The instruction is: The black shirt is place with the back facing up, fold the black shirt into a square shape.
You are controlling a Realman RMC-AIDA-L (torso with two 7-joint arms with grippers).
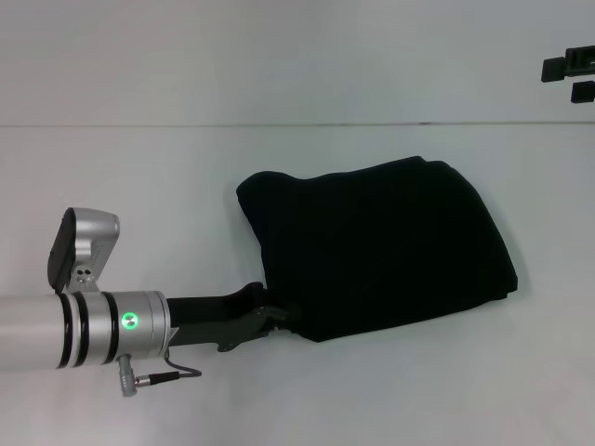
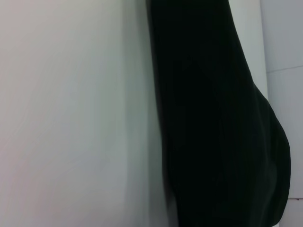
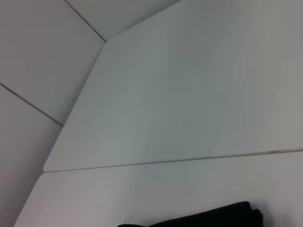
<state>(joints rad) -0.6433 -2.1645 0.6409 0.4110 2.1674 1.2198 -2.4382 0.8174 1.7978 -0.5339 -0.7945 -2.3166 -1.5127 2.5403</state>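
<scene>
Nearest the camera in the head view, the left arm reaches in from the left, low over the white desk (image 1: 139,167). Its left tool (image 1: 279,319) meets the near-left edge of the black shirt (image 1: 381,246); whether its fingers pinch the cloth I cannot tell. The shirt lies folded in a flat, roughly rectangular shape right of centre. The right tool (image 1: 569,72) sits at the far-right corner, its state unclear.

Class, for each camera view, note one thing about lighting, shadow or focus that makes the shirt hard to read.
Head view: the black shirt is a flat dark mass, folds barely visible, soft shadow below. Left wrist view: shirt soft, out of focus. Right wrist view: only a dark sliver shows on the evenly lit table.
</scene>
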